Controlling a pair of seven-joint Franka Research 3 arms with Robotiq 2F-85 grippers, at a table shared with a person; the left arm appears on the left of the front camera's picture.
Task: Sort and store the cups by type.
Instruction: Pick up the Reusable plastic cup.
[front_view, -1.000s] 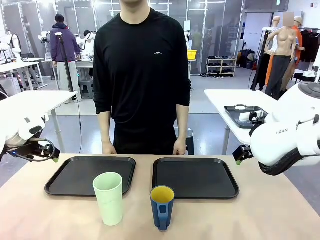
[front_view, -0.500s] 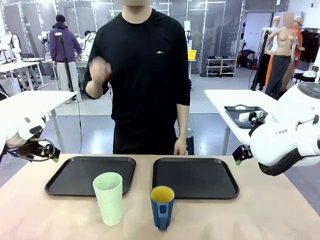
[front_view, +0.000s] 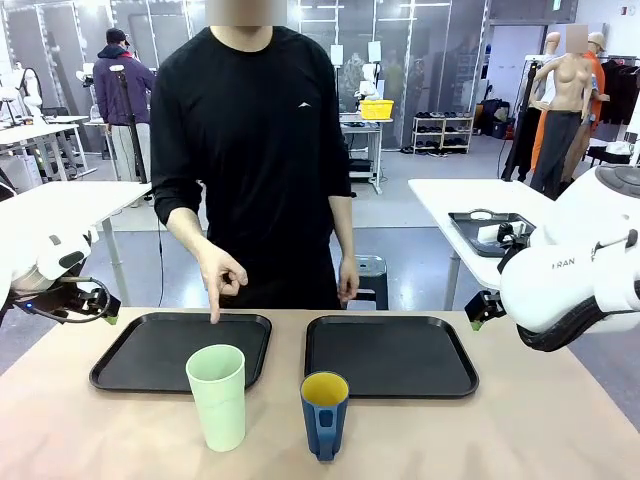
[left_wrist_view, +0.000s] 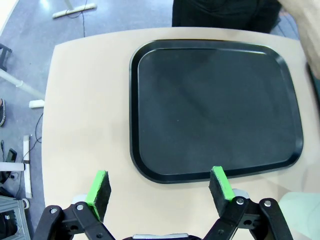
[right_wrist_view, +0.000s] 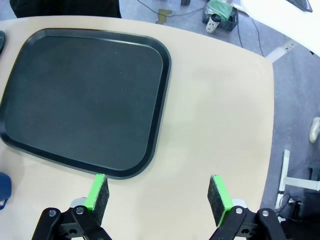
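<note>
The tumbler (front_view: 215, 395), tall, pale mint green and handleless, stands upright on the table (front_view: 520, 440), just before the left tray (front_view: 150, 350). The mug (front_view: 324, 414), shorter, dark blue with a yellow inside, stands upright near its right, handle toward the camera, before the right tray (front_view: 390, 355).

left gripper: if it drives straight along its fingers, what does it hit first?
Likely the left tray: the left gripper, open, looks down at its corner rim. Depth is unclear, so it may land on bare table just short of it.
</note>
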